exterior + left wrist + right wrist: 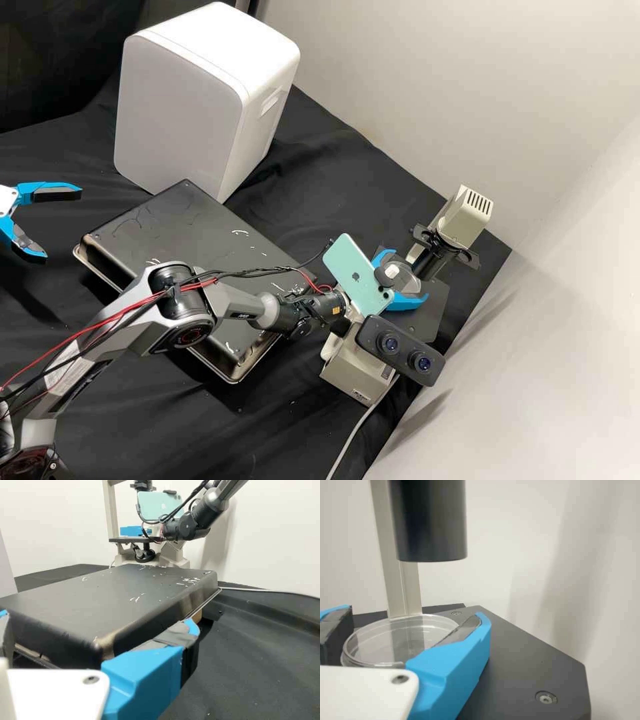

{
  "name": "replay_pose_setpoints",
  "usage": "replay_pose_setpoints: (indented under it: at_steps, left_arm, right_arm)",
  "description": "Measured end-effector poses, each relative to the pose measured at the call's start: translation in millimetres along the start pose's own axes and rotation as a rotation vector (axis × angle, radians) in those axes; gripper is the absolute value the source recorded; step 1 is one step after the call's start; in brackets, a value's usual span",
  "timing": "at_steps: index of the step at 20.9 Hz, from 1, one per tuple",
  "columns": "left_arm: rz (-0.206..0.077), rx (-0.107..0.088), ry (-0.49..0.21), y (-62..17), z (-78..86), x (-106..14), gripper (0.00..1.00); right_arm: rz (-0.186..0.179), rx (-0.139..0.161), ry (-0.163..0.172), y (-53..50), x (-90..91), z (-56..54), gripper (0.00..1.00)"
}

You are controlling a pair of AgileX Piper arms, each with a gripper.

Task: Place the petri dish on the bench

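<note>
- The petri dish [395, 637] sits flat on the black microscope stage [520, 665], right under the dark objective tube [427, 520].
- The right tool [410, 617] is pinching the dish, with one blue finger on each side and the pads against its side wall.
- The left tool [57, 223] hangs spread and empty, well apart from the microscope and near the far corner of the dark metal tray [193, 227].
- The dish is clear, thin-walled plastic, so it is probably very light, stiff and smooth. It could slip or tip under a loose grip and crack under a hard one.
- The best hold looks to be across the widest part of the rim, low on the wall and level.
- The lift has little room beneath the objective. Sliding the dish out sideways first seems safer, then setting it down on the cloth-covered counter [320, 180].
</note>
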Motion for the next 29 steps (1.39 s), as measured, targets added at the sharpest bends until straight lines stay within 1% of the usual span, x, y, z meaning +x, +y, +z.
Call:
replay_pose_setpoints:
  at_steps: [3,9,11,13,14,16,18,20,22,24,25,27,29]
  left_arm:
    - [-0.001,-0.001,0.000,-0.2,-0.1,0.1,1.00]
    - [-0.001,-0.001,0.000,-0.2,-0.1,0.1,1.00]
    - [-0.001,-0.001,0.000,-0.2,-0.1,0.1,1.00]
    - [-0.001,-0.001,0.000,-0.2,-0.1,0.1,1.00]
    - [-0.001,-0.001,0.000,-0.2,-0.1,0.1,1.00]
    - [-0.001,-0.001,0.000,-0.2,-0.1,0.1,1.00]
    - [-0.001,-0.001,0.000,-0.2,-0.1,0.1,1.00]
    - [-0.002,-0.001,0.000,-0.4,-0.1,0.1,1.00]
    - [-0.009,-0.005,0.002,-1.7,-0.6,0.6,1.00]
    - [-0.011,-0.006,0.002,-2.0,-0.7,0.7,1.00]
    - [-0.013,-0.005,0.000,-2.2,-0.6,0.8,1.00]
    - [-0.013,-0.005,0.000,-2.2,-0.6,0.8,1.00]
    - [-0.013,-0.005,0.000,-2.2,-0.6,0.8,1.00]
  right_arm:
    - [0.002,0.010,0.004,-0.7,-0.7,0.7,0.00]
    - [0.006,0.012,0.010,-1.2,-1.3,1.0,0.00]
    - [0.006,0.019,0.011,-1.5,-1.5,1.3,0.00]
    - [0.011,0.027,0.021,-3.2,-3.6,2.7,0.00]
    - [0.009,0.027,0.019,-4.0,-5.7,3.5,0.00]
    - [0.004,0.027,0.020,-4.4,-12.5,0.0,0.00]
    - [-0.009,0.028,0.020,-8.6,-20.0,-2.0,0.00]
    - [-0.014,0.028,0.025,-9.1,-29.1,-6.6,0.00]
    - [-0.033,0.028,0.021,-14.1,-39.2,-9.5,0.00]
    - [-0.037,0.028,0.028,-15.7,-47.1,-13.0,0.00]
    - [-0.045,0.031,0.026,-17.6,-51.3,-13.9,0.00]
    - [-0.050,0.034,0.031,-18.2,-57.1,-18.4,0.00]
    - [-0.058,0.034,0.030,-20.8,-59.6,-19.5,0.00]
